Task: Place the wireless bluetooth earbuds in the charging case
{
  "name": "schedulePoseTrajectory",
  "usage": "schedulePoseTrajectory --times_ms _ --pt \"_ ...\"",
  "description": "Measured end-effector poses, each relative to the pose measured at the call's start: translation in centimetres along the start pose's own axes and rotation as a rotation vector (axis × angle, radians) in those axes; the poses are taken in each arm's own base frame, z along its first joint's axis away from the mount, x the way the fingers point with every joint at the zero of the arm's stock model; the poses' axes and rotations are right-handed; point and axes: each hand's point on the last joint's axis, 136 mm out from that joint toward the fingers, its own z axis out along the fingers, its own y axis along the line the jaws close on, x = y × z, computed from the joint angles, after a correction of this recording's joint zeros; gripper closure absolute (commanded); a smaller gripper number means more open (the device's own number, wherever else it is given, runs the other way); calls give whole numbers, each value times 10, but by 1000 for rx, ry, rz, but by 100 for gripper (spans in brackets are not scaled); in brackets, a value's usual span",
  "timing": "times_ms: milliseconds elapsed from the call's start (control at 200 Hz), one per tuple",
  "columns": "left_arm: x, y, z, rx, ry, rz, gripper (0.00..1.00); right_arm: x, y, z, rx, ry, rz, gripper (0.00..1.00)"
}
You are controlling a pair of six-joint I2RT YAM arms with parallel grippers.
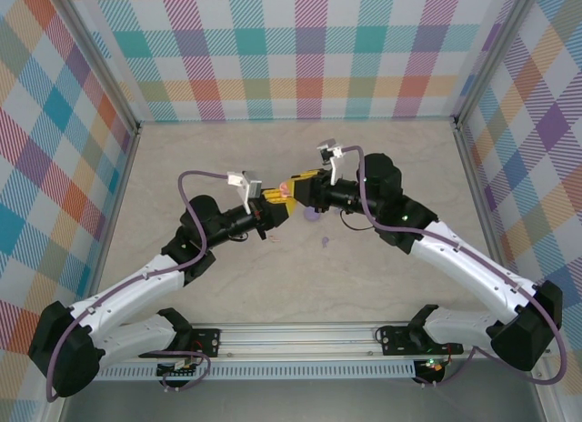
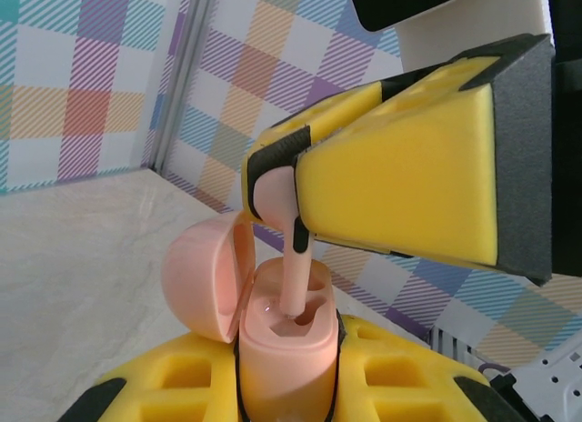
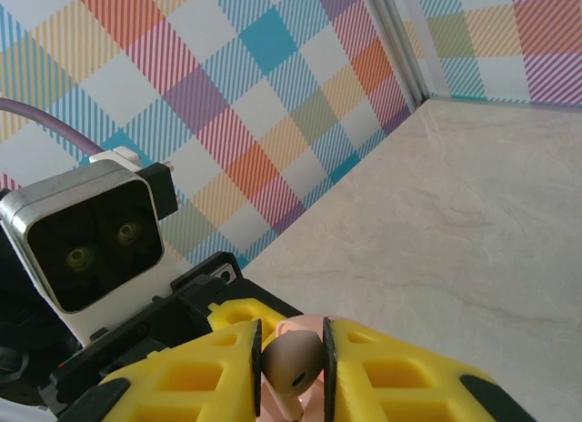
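Now gripping pale pink open-lidded plastic charging case (image 2: 273, 354) upright in left claw (image 1: 275, 204) as receiver; pinching small pink plastic earbud (image 2: 293, 258) in right claw (image 3: 291, 354), stem-first into slot (image 2: 305, 315).

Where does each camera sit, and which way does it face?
Top external: above and behind the arm bases, looking down on the table; both arms show, left gripper and right gripper meet mid-table.
Left wrist: on the left arm, facing its own fingers clamping the open pink charging case.
Right wrist: on the right arm, facing past its own fingers towards the left arm's camera.
Shared: both wrist views show the pink earbud in the right gripper.
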Motion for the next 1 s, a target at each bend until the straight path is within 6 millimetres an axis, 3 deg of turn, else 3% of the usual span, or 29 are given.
schedulePoseTrajectory --times_ms 585,1000 --pt "-1 3 -3 -24 0 3 84 4 2 1 6 35 -31 76" --pt "14 4 -5 -26 64 77 85 9 3 -3 17 65 -22 76"
